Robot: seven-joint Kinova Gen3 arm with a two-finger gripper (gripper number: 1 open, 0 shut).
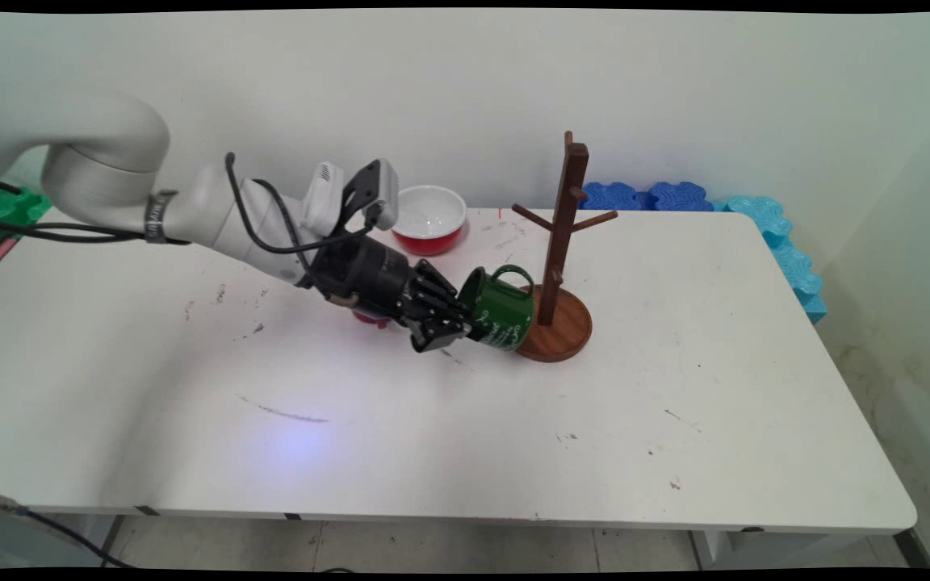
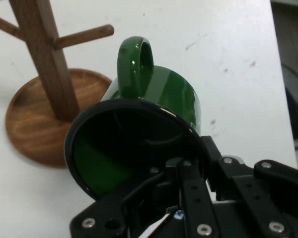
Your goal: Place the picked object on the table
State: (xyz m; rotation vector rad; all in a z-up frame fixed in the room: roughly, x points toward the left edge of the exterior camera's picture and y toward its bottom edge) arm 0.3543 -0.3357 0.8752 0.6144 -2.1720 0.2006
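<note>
So right up against the hand camera is the gripper (image 2: 181, 171), clamped onto the rim of a green mug (image 2: 159, 99), one finger inside the mouth and one outside. The mug is tipped on its side with the handle (image 2: 134, 64) pointing up, which I'd guess keeps the loop free. It hangs low over the white table (image 1: 513, 436), just beside the round base of a wooden mug tree (image 1: 562, 234), handle below the pegs. Further back, a red bowl (image 1: 429, 218) sits near the wall, well apart from all this.
</note>
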